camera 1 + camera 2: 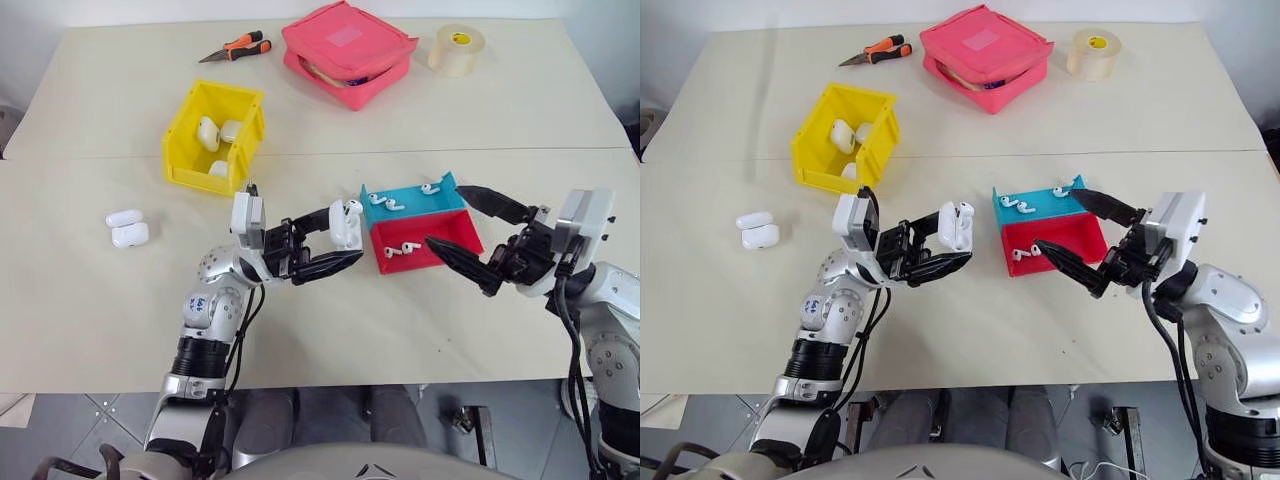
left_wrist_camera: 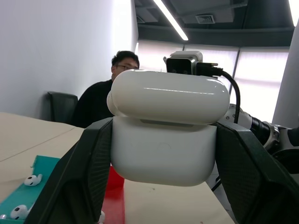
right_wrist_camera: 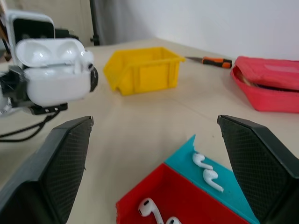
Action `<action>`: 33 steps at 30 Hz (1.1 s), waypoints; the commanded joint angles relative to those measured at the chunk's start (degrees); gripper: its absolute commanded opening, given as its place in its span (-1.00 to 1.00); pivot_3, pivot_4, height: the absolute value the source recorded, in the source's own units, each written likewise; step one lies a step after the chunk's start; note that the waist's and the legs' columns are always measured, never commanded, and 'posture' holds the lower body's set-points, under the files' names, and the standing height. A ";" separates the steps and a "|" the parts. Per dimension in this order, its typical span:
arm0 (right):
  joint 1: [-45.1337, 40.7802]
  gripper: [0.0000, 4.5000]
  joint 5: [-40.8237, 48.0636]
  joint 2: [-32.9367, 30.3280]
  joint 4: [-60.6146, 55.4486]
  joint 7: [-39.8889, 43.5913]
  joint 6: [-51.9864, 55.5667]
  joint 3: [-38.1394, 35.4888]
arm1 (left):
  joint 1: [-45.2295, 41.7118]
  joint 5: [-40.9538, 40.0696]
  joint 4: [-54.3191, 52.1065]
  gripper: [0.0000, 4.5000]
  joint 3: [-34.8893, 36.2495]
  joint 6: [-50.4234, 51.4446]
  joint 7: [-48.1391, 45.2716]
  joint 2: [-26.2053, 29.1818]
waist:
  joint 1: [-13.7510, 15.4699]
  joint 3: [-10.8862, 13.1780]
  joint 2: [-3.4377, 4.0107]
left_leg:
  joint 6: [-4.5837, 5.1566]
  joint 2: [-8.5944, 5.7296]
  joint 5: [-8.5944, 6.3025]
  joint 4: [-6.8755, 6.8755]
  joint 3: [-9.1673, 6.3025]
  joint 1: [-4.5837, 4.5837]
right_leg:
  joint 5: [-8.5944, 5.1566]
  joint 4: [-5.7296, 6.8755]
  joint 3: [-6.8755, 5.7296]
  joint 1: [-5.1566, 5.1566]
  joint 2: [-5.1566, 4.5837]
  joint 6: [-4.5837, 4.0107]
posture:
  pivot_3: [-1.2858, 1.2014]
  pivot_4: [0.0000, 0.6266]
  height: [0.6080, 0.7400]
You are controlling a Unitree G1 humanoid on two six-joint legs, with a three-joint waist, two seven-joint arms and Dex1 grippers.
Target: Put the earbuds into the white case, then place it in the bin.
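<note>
The left gripper (image 1: 338,243) is clamped on the case (image 1: 346,224); the right wrist view shows its lid open. The right gripper (image 1: 468,232) is wide apart and empty, above the red tray (image 1: 455,240). Beyond the left gripper stands the bin (image 1: 186,135).

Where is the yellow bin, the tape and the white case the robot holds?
bin (image 1: 178,138), left eye view, left wall.
tape (image 1: 457,50), left eye view, roll's side.
white case (image 2: 163,156), left wrist view, body's front.

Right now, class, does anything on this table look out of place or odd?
Two white cases lie loose on the table, left of the yellow bin that already holds others. The pink pouch gapes open. Otherwise nothing looks spilled or damaged.
</note>
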 commanded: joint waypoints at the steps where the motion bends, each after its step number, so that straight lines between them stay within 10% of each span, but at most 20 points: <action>1: -3.03 0.82 -0.10 0.38 -0.80 -1.31 0.79 1.27 | 0.20 -0.89 -2.65 0.27 -0.82 -0.74 -0.54 -0.42 | 0.01 0.00 0.00 | 0.00 0.00 0.00 0.00 0.00 0.00 | 0.00 -0.01 0.01 0.00 0.00 0.00 | 0.03 -0.52 1.00; 13: -14.68 -0.99 -4.17 2.35 -1.13 -6.82 8.24 11.20 | -0.50 0.41 -1.39 0.27 -4.22 -1.71 -2.30 -1.09 | 0.19 0.00 0.00 | -0.01 -0.01 0.00 0.00 -0.06 -0.02 | 0.01 -0.05 -0.01 -0.01 -0.01 0.00 | 0.03 -0.52 1.00; 33: -10.61 -0.99 4.28 -0.52 -9.20 -6.52 15.23 6.25 | -1.84 0.74 0.66 0.27 -3.75 -3.38 0.09 -1.99 | 0.10 0.00 0.00 | 0.01 -0.01 0.00 0.00 -0.04 -0.03 | 0.01 -0.05 -0.02 -0.01 0.00 0.00 | 0.03 -0.52 1.00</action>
